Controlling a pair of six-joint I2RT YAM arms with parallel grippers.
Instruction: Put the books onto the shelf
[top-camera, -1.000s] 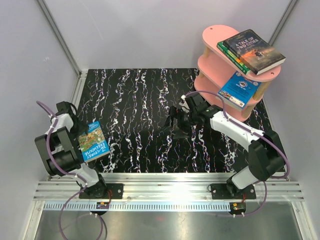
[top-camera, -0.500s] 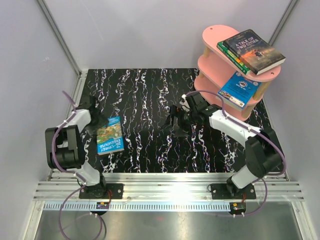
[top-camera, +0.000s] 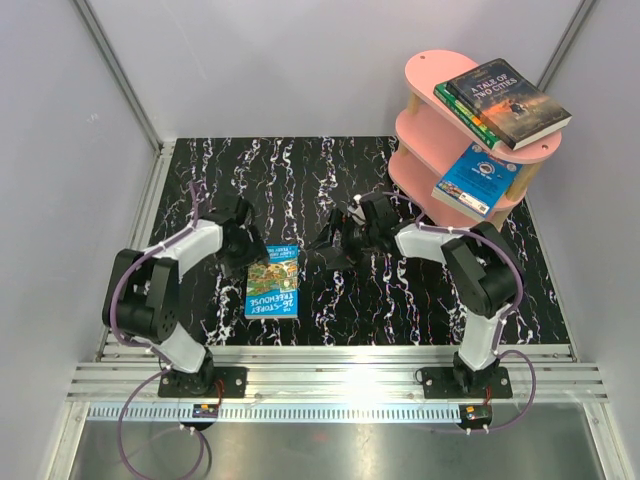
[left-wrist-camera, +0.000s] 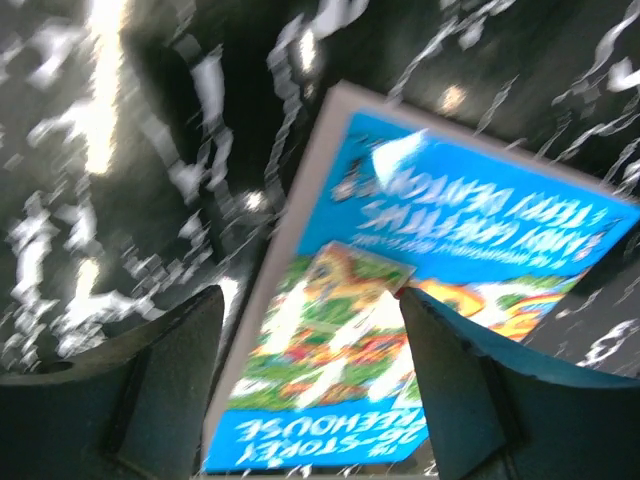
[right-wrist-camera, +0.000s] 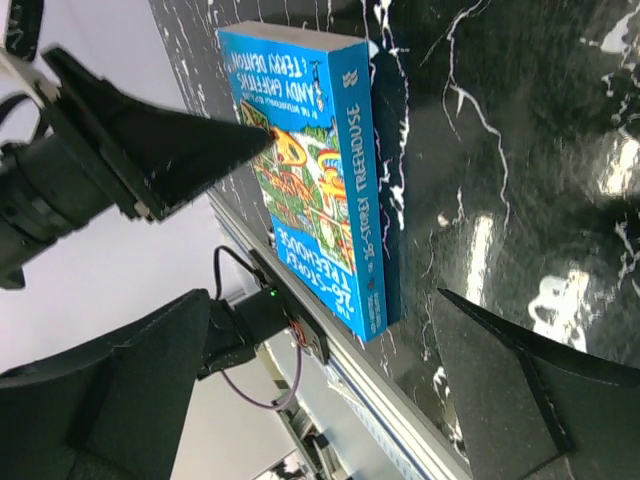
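Top external: logged the Treehouse book (top-camera: 273, 288) flat on the black marbled table (top-camera: 360, 310), cover up, left of centre and towards the near edge. Placed the left claw (top-camera: 252, 250) at the book's far left corner and the right claw (top-camera: 328, 250) near its far right corner, apart from it. Only here: saw the pink shelf (top-camera: 425, 72) at the far right corner, with the Tale of Two Cities book (top-camera: 508, 102) on the top tier over a green-edged book (top-camera: 455, 108), both overhanging the rim, and a blue book (top-camera: 472, 180) on the middle tier. Left wrist: blurred. Made out the left jaws standing apart, one finger (left-wrist-camera: 480, 390) over the cover, the other (left-wrist-camera: 130, 390) beside the long edge above bare table; open, not closed on the book. Right wrist: confirmed the right jaws spread wide, framing the book lying farther off. Read the spine title, not legible in the other views, and caught a left finger (right-wrist-camera: 170, 150) with its tip on or just above the cover.
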